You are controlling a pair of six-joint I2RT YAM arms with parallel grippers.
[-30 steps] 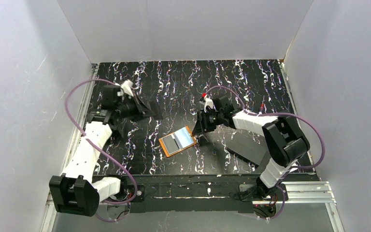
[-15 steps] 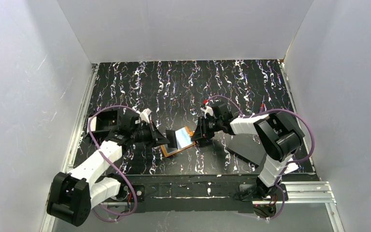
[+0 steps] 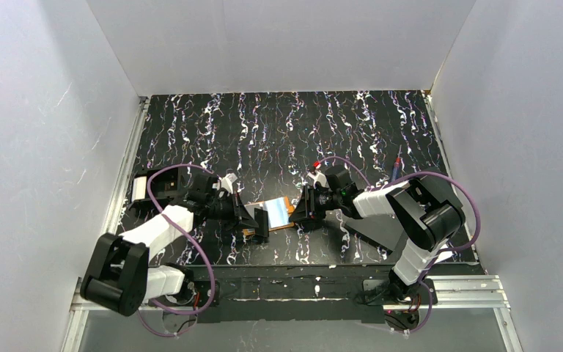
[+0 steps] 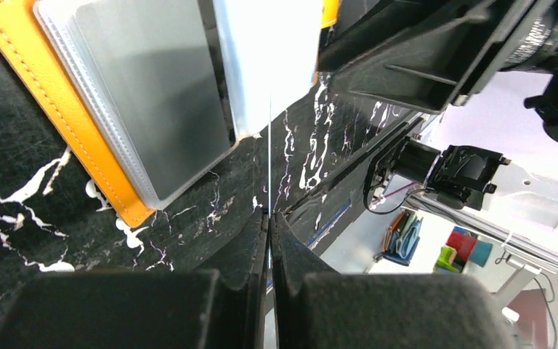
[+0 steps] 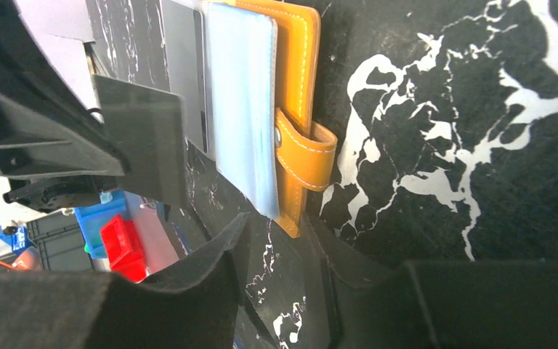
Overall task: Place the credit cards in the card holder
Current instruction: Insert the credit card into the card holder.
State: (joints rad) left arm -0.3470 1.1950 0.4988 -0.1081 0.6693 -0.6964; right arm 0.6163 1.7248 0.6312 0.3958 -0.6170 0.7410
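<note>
Nearest us, along the table's front edge, runs a silver metal rail [image 3: 462, 290] beside the arm bases. Just beyond it the left gripper [image 4: 269, 216] is pinched tight on a thin dark grey credit card [image 5: 142, 123], held on edge so that its own camera sees only a hairline. The card's far end is still short of the corner of a pale grey-blue clear sleeve [image 4: 269, 65] that stands lifted from the small orange folding card holder [image 3: 282, 211]. The card has not entered it. The holder lies open on the black white-veined mat [image 3: 264, 132], between the two grippers. The right gripper [image 3: 304, 209] comes at it from the opposite side, fingers partly apart. The corner of the orange cover sits at their mouth, just below the orange snap tab [image 5: 312, 156]. We cannot tell whether either finger touches it. That gripper faces the card across the holder, close by. To the holder's right, under the right arm, lies a larger flat black rectangle [image 3: 374, 224]. Farther back the mat runs to the white walls [image 3: 286, 44].
</note>
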